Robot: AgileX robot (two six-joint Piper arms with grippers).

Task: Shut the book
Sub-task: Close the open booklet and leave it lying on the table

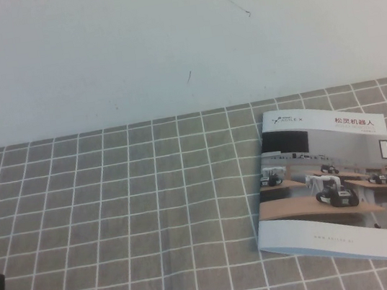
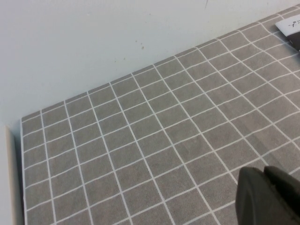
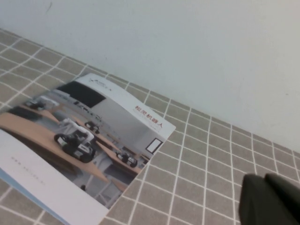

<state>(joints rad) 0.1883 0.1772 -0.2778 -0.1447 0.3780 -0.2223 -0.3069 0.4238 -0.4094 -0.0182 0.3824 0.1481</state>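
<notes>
Now, a grey cloth with a white grid covers the tabletop [image 1: 114, 200], which runs back to a pale wall [image 1: 163, 40]. The book [image 1: 329, 183] lies shut and flat on the robot's right side, its long axis running from the near edge to the wall, its glossy photo cover facing up. The left gripper [image 2: 265, 177] hangs at the near left with jaws pressed together. The right gripper [image 3: 265, 182] hovers near the book, jaws together too.
</notes>
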